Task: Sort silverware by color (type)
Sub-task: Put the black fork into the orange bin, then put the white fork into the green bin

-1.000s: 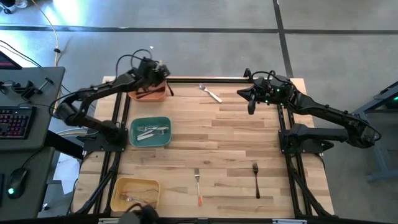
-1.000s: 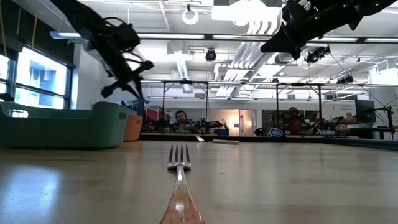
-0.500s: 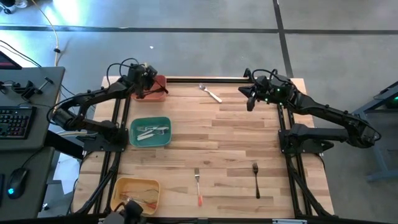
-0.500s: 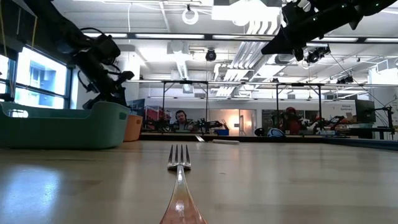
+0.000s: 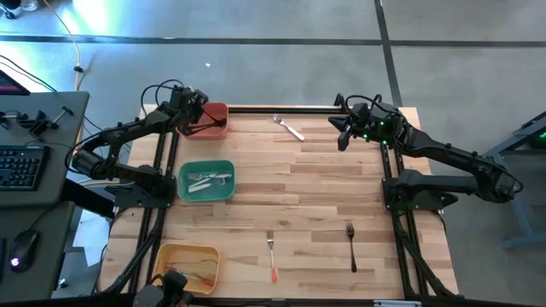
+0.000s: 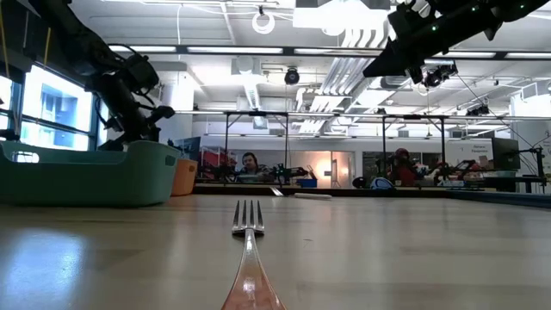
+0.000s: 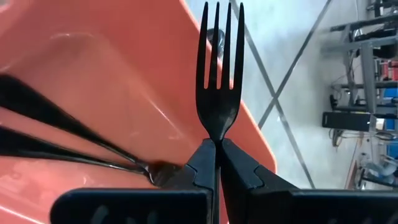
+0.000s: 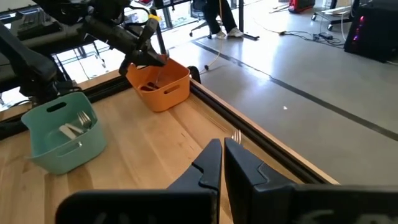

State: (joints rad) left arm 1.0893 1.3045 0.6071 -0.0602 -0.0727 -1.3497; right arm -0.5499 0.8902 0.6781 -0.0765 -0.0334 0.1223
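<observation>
Left hand [image 7: 214,144] clamped on a black fork [image 7: 219,74] over the red bin [image 5: 213,120], right hand [image 5: 345,141] closed and empty above the desk [image 5: 316,196]

A black fork [image 7: 219,74] stands tines-up at frame centre. On the wood lie an orange-handled fork [image 5: 271,254], another black fork [image 5: 351,245] and a spoon [image 5: 288,127].

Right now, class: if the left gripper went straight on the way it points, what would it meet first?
Probably the orange bin's inner wall: the left gripper, shut on a black fork, points into it above other black utensils. Depth is unclear.
</observation>
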